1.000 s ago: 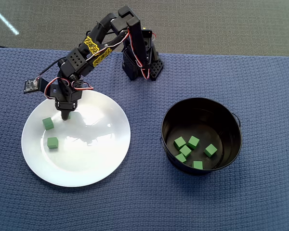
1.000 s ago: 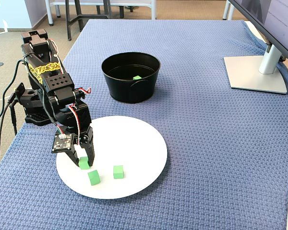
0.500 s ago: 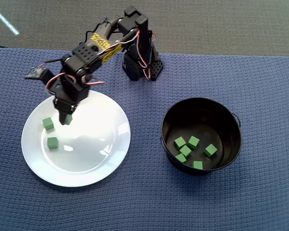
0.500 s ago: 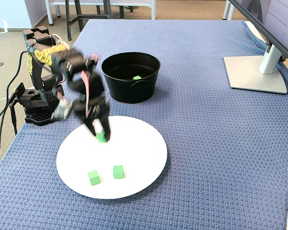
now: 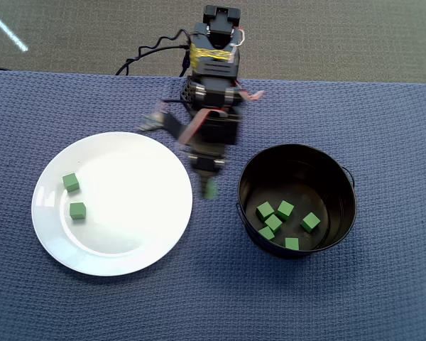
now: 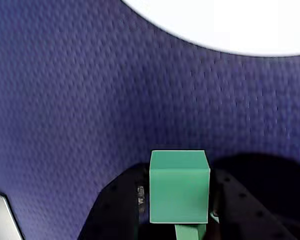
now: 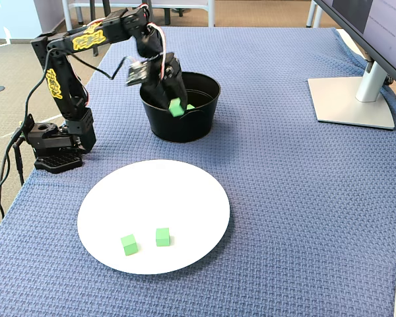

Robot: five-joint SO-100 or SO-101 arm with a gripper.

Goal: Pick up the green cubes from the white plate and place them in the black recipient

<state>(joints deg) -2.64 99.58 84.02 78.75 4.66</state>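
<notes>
Overhead view shows the gripper (image 5: 209, 186) in the middle of the frame, clamped on one green cube (image 5: 210, 190). It hangs over the blue cloth (image 5: 220, 298), between the plate (image 5: 163, 234) at the left and the pot (image 5: 341, 186) at the right. In the wrist view the same cube (image 6: 179, 186) sits at the bottom centre, held between the two dark fingers (image 6: 115, 210), with cloth under it and the plate edge at the top.

Six cubes (image 5: 284, 222) already lie on the pot floor. Two cubes (image 5: 74, 196) remain on the left part of the plate, near each other but apart.

In the fixed view the gripper (image 7: 175, 105) appears at the near rim of the pot (image 7: 198, 122), though from this angle I cannot be sure if it is already above the opening. So I judge the task is more than half done: this cube needs release, then two more trips.
</notes>
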